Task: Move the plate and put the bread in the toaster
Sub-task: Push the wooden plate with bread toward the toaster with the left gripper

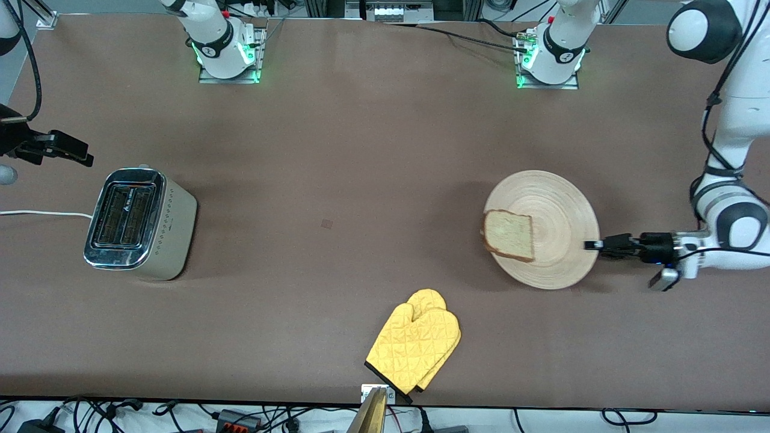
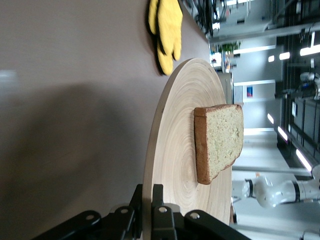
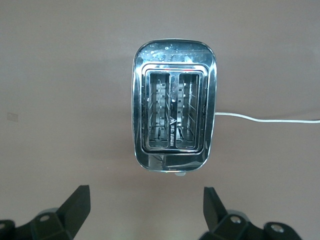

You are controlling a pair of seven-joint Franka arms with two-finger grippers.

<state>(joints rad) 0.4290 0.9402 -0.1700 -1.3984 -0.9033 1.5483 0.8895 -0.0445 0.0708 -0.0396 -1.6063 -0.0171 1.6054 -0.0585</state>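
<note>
In the front view, your left gripper pinched the plate by its rim at frame right, the bread lying on it; you were on the plate-moving step. In the left wrist view, the fingers clamped that rim, so next I judge you needed a level carry toward the toaster. In the right wrist view, your right gripper hung spread wide above the toaster's slots, waiting.

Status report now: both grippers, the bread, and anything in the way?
Left gripper shut on plate rim. Right gripper open, above toaster. Bread on plate, slots empty. Yellow oven mitt nearer the camera, off the path.

Robot lab: bench-mounted arms, cables
</note>
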